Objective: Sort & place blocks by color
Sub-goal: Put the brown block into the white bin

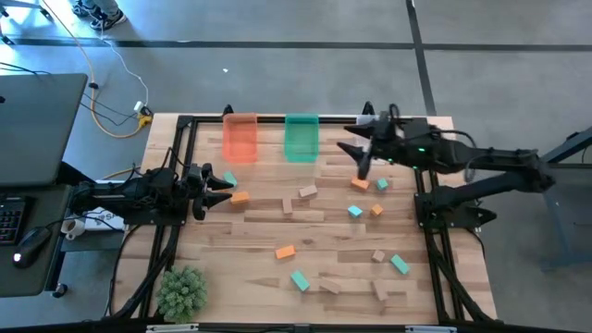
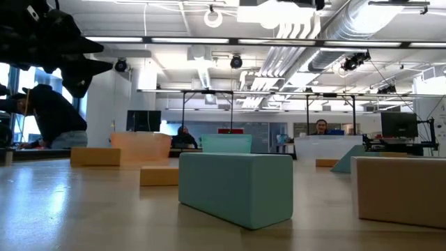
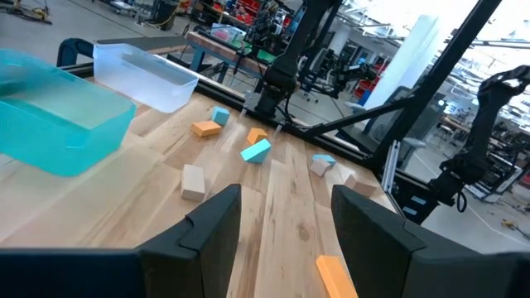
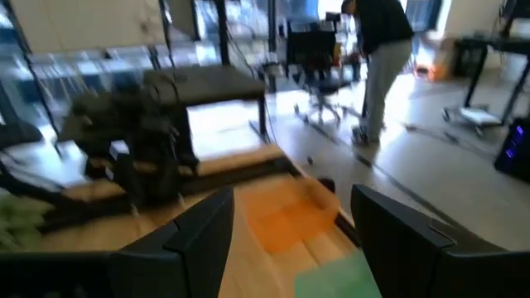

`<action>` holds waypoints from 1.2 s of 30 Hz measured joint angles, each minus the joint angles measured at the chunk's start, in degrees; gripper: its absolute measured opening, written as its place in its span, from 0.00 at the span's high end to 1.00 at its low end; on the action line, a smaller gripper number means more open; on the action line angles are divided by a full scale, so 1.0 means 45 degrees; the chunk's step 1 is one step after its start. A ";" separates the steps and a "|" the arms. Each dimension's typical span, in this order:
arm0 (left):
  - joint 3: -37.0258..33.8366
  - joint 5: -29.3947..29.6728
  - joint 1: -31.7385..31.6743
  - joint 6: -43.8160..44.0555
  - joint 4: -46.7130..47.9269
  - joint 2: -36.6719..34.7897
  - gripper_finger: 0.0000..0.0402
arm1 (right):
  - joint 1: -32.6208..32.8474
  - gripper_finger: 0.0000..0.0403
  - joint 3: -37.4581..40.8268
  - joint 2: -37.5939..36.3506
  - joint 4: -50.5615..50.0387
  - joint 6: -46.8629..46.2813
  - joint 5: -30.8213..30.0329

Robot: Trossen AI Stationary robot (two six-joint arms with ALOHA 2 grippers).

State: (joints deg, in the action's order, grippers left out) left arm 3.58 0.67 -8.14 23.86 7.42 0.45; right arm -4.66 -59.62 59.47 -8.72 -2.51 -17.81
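Small orange, teal and tan blocks lie scattered flat on the wooden table (image 1: 314,231). My left gripper (image 1: 217,182) hovers open and empty at the table's left side, beside a teal block (image 1: 229,179) and an orange block (image 1: 240,197). In the left wrist view the left gripper (image 3: 286,232) frames bare wood, with an orange block (image 3: 335,273) near one finger. My right gripper (image 1: 356,159) is open and empty above the far right part, next to the green bin (image 1: 301,137). An orange block (image 1: 360,184) and a teal block (image 1: 382,184) lie just near of it. The right gripper (image 4: 290,240) looks toward the orange bin (image 4: 290,215).
The orange bin (image 1: 240,137) and green bin stand side by side at the far edge; a clear bin (image 3: 145,74) stands beside them. A green plant (image 1: 181,292) sits at the near left corner. More blocks lie near right, such as a teal one (image 1: 399,265). People are in the room behind.
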 joint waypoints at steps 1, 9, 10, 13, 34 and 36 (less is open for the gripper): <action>0.0003 0.0000 -0.0003 0.0000 0.0000 0.0001 0.55 | -0.0071 0.42 -0.0193 0.0312 -0.0354 0.0004 0.0005; 0.0000 0.0000 -0.0002 0.0044 0.0000 0.0002 0.55 | -0.0816 0.42 -0.1426 0.2726 -0.2572 -0.0098 0.2423; 0.0003 0.0000 0.0000 0.0044 0.0000 0.0005 0.55 | -0.0904 0.42 -0.1519 0.3011 -0.2687 -0.0053 0.2732; 0.0001 0.0000 0.0000 0.0044 0.0000 0.0005 0.55 | -0.1147 0.42 -0.1727 0.3835 -0.2833 0.0184 0.3655; 0.0002 0.0000 -0.0002 0.0044 0.0005 0.0000 0.55 | -0.1468 0.42 -0.1820 0.9149 -0.2863 0.3229 0.6221; 0.0003 0.0000 0.0000 0.0044 0.0005 0.0000 0.55 | -0.1468 0.42 -0.1820 0.9533 -0.2863 0.3436 0.6248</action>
State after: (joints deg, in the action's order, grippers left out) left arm 3.59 0.67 -8.14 24.05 7.44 0.45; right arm -11.27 -67.81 102.37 -21.61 12.96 10.31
